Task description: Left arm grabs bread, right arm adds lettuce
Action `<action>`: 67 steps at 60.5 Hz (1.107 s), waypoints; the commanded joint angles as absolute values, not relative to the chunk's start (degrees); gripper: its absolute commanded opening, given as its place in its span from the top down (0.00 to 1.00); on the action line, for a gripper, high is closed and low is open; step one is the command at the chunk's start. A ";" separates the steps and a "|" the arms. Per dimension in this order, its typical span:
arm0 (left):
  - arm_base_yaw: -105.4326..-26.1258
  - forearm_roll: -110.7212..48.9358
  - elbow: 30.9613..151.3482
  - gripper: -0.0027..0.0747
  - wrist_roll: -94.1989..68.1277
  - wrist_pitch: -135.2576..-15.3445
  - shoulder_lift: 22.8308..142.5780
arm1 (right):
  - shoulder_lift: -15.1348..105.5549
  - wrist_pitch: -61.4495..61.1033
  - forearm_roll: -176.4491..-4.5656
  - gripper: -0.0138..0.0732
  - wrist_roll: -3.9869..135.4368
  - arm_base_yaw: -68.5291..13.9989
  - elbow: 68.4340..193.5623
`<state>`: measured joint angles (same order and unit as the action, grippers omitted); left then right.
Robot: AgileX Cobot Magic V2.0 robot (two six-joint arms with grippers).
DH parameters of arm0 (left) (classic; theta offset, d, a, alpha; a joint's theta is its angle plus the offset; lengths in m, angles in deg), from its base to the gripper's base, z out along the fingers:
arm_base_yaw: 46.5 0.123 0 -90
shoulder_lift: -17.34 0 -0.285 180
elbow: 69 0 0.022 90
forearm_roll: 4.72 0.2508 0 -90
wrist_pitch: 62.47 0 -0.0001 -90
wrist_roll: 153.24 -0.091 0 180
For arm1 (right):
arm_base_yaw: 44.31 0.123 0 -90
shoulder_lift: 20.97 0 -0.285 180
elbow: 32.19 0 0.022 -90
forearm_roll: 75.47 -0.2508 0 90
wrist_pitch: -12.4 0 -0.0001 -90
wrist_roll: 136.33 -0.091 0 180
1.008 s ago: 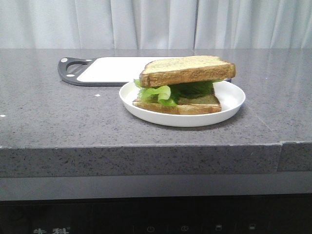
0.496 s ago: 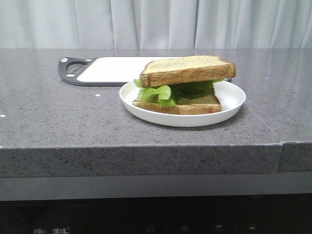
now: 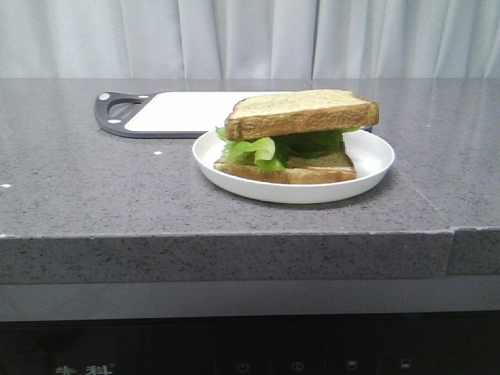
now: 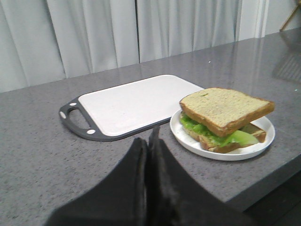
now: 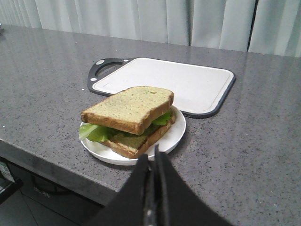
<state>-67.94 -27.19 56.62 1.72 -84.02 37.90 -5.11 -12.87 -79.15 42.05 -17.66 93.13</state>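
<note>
The thick bread slice (image 3: 301,112) lies on top of the green lettuce (image 3: 258,148), which rests on a thinner slice (image 3: 316,168) on a white plate (image 3: 367,168). The stack also shows in the left wrist view, bread (image 4: 225,109) over lettuce (image 4: 230,138), and in the right wrist view, bread (image 5: 129,108) over lettuce (image 5: 96,133). My left gripper (image 4: 149,141) is shut and empty, drawn back from the plate (image 4: 188,136). My right gripper (image 5: 151,157) is shut and empty, near the counter's front edge, short of the plate (image 5: 176,134). Neither arm shows in the front view.
A white cutting board with a dark grey rim and handle (image 3: 172,113) lies behind and left of the plate; it also shows in the left wrist view (image 4: 129,103) and the right wrist view (image 5: 178,82). The grey stone counter's front edge (image 3: 234,234) drops off. Curtains hang behind.
</note>
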 commanded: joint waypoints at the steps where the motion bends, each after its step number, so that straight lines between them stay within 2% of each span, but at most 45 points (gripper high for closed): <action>1: -68.20 -14.49 57.92 0.99 16.45 -79.38 37.95 | -4.50 -8.62 -78.87 0.91 42.03 -18.07 94.64; 6: -68.05 -4.72 56.16 0.99 26.13 -79.14 35.99 | -4.50 -8.62 -78.87 0.91 42.03 -18.07 94.64; 23: -56.31 -5.25 44.55 0.99 26.12 -78.86 23.53 | -4.50 -8.62 -78.87 0.91 42.03 -18.07 94.64; 33: -52.07 -5.48 37.93 0.99 26.12 -72.92 23.75 | -4.50 -8.63 -78.87 0.91 42.03 -18.07 94.64; 40: -51.05 -8.68 33.03 0.99 26.12 -66.13 23.75 | -4.50 -8.57 -78.87 0.91 42.03 -18.07 94.64; 67: -51.05 -9.56 33.31 0.99 26.12 -68.17 23.86 | -4.50 -8.63 -78.87 0.91 42.03 -18.07 94.64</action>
